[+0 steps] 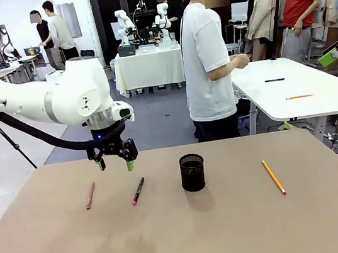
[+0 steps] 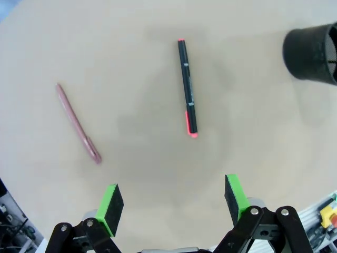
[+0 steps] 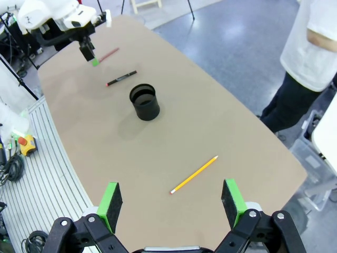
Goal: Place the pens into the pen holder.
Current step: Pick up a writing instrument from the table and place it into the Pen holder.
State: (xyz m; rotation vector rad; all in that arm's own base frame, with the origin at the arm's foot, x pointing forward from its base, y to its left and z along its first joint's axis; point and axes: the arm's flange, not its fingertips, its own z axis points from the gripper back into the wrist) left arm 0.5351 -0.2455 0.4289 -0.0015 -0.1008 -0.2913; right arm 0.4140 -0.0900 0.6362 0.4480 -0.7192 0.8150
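White, rounded left arm (image 1: pixel 56 95) with a grey joint ring and a thick black cable (image 1: pixel 33 133) slung beneath; its black end effector (image 1: pixel 115 165) has green pads (image 2: pixel 109 206).

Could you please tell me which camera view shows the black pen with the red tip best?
The left wrist view: the black pen lies large and whole, its red end clear. The front view shows it small, left of the pen holder; the right wrist view shows it far off and thin.
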